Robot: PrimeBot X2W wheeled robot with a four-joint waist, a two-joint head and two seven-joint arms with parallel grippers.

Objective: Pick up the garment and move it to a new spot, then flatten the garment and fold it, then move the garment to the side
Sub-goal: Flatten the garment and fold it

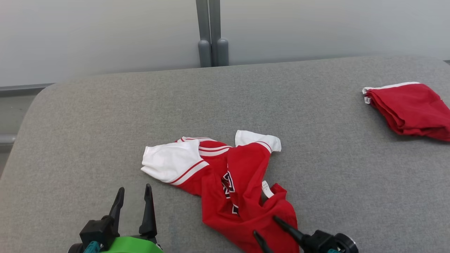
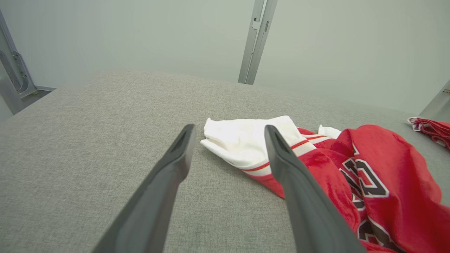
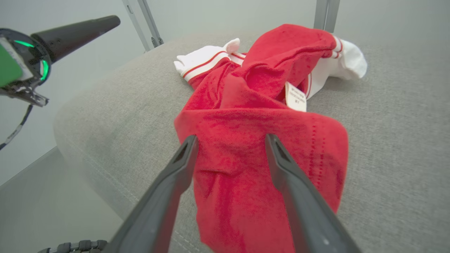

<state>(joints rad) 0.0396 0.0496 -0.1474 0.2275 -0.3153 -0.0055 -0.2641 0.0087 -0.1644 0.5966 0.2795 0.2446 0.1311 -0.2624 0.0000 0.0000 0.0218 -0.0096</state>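
Observation:
The garment (image 1: 242,175) is a red jersey with white sleeves and dark lettering, lying crumpled on the grey padded table (image 1: 316,182), near its front. My right gripper (image 1: 264,225) hovers open over the jersey's near red hem, and nothing is pinched between its fingers. In the right wrist view the right gripper (image 3: 231,137) frames the red cloth (image 3: 246,105), whose lower part runs out of the bottom of the view. My left gripper (image 1: 134,188) is open and empty just left of the white sleeve (image 2: 242,140); in the left wrist view the left gripper (image 2: 229,127) points at that sleeve.
A second red garment (image 1: 411,109) with a white edge lies folded at the table's far right. Grey posts (image 1: 212,45) stand against the pale wall behind the table. Bare grey padding spreads to the left and beyond the jersey.

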